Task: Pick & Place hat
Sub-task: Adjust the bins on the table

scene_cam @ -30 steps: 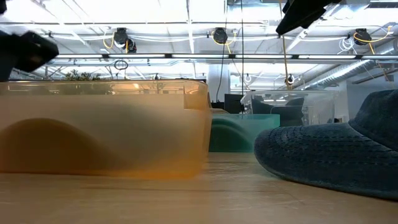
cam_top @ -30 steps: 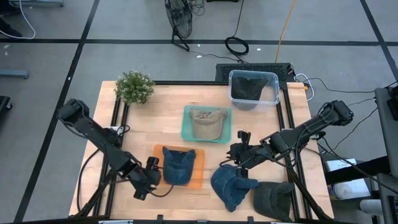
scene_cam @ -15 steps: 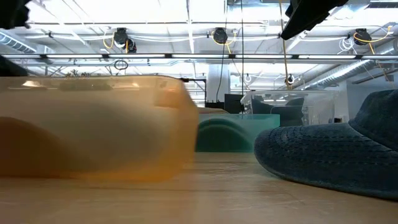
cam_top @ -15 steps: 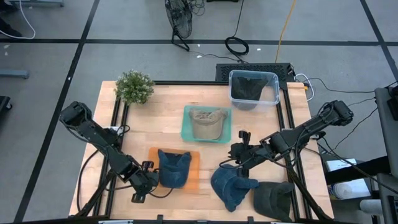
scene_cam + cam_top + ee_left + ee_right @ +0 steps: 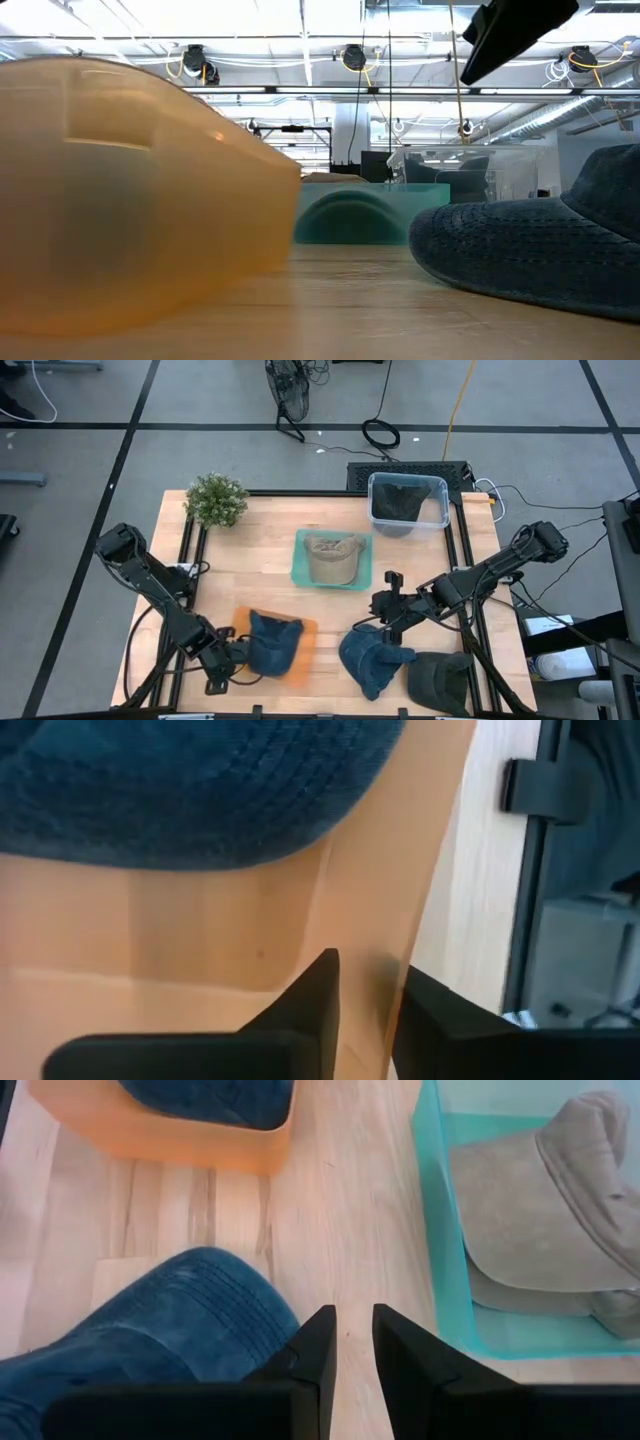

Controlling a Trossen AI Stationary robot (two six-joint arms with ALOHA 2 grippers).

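Down at the near-left part of the light wooden table (image 5: pixel 250 550), the left gripper (image 5: pixel 232 657) has its two dark fingers (image 5: pixel 318 995) pinched on the wall of the translucent orange plastic bin (image 5: pixel 297 652), the rim caught between them. A blue denim cap (image 5: pixel 268 645) sits inside that bin, filling most of it. From table height, the orange bin's wall looms large and close on the left side of the low view.

Over on the right, the right gripper (image 5: pixel 383 606) hovers above the wood, its fingers nearly together with only a thin gap and nothing held between them. Just below it lies a second blue denim hat (image 5: pixel 370 660), loose on the table, and beside that, at the near-right corner, a dark grey hat (image 5: pixel 440 680).

Mid-table, a teal plastic bin (image 5: pixel 300 565) holds a beige cap (image 5: pixel 332 558). Behind it, at the far-right edge, a clear plastic bin (image 5: pixel 440 500) holds a dark hat (image 5: pixel 398 506). A small green potted plant (image 5: pixel 215 498) stands at the far-left corner.
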